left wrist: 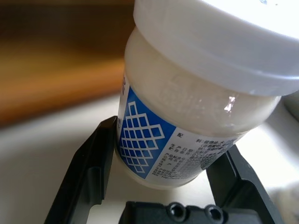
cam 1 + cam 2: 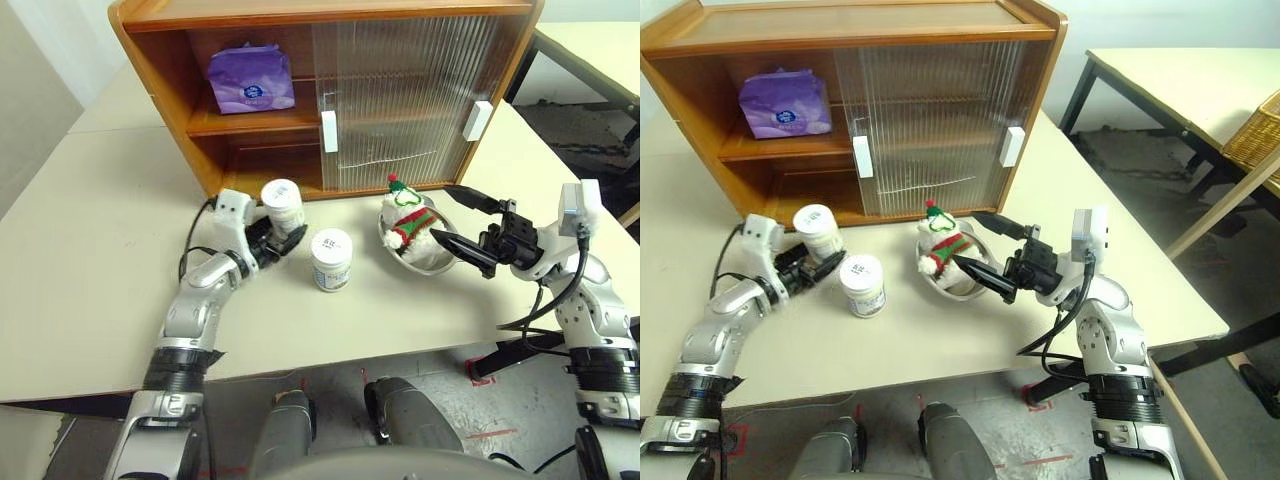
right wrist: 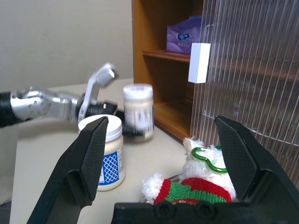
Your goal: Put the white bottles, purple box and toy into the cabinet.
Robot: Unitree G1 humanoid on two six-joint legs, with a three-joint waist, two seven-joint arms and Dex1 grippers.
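Cream tabletop [image 2: 100,220] | two squat white plastic jars: left gripper [image 2: 283,236] brackets the farther [image 2: 283,205], grip unclear | right gripper [image 2: 462,222] agape near plush toy [image 2: 408,220]

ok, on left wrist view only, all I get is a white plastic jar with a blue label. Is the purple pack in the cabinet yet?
Observer: Yes. The soft lavender-purple pack sits on the upper shelf of the orange-brown wooden cabinet, on its open left side.
Operator: Second jar?
Observer: The other squat white plastic jar stands upright on the pale table, apart from the first jar.
Operator: Toy?
Observer: The white plush toy with the striped scarf lies in a round steel bowl. The right hand is open beside it.
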